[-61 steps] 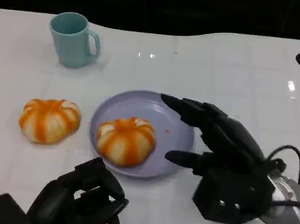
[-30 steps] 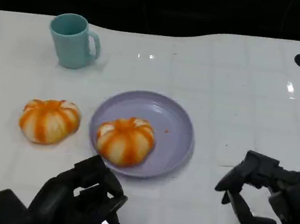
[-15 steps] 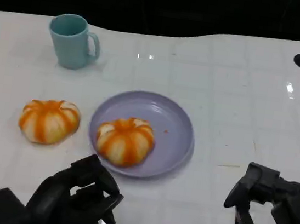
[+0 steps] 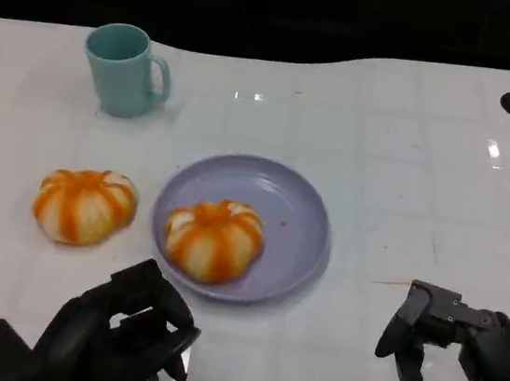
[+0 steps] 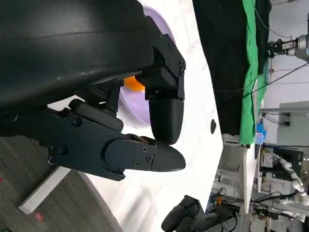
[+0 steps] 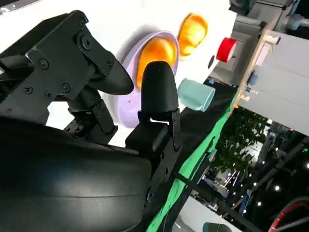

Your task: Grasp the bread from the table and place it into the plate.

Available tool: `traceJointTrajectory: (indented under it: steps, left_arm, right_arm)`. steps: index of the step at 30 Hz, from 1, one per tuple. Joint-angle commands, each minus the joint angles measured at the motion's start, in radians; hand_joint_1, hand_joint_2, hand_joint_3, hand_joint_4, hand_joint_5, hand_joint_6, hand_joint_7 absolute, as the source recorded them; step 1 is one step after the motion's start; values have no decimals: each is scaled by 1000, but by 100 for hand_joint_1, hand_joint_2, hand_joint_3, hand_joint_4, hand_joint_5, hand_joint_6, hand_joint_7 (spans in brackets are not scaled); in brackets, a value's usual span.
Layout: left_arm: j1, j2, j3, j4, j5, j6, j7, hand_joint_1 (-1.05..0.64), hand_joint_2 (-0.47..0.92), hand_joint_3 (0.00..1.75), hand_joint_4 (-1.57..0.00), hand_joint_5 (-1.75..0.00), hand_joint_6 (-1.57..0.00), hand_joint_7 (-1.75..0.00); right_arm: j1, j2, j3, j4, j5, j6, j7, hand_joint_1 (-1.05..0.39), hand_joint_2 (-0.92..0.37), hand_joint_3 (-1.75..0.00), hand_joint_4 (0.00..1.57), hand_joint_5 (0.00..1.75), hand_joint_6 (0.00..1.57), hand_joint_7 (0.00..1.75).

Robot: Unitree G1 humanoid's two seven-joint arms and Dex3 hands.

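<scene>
**Right hand clear of the plate, one bread delivered**

A bread (image 4: 214, 239) sits inside the lavender plate (image 4: 300, 217), on its left half. Two seconds ago the right hand (image 4: 448, 366) hovered over the plate's right rim with fingers spread; it has since pulled back to the near right of the bench (image 4: 411, 145) — fingers curled in on nothing. That retreat reads as the placing step finished for this piece. The left hand (image 4: 113, 336) stays low at the near edge, fingers curled and holding nothing. A second bread (image 4: 84, 204) lies on the bench just left of the plate, untouched — likely the left hand's next target. A teal mug (image 4: 125, 68) stands well behind.
</scene>
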Motion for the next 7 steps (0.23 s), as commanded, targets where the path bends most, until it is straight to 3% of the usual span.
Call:
traceJointTrajectory:
  steps: [1, 7]
  left_arm:
    - [-5, 15, 6, 4, 8, -15, -6, -59, 92, 22, -67, -175, -57, -162]
    - [-4, 16, 5, 2, 17, -15, -2, -59, 92, 22, -67, -175, -58, -162]
  right_arm:
    - [-12, -9, -14, 17, 0, -14, -5, -4, -32, -148, 96, 175, 80, 152]
    - [-15, -10, -16, 20, -13, -20, -11, -8, -30, -151, 97, 175, 80, 153]
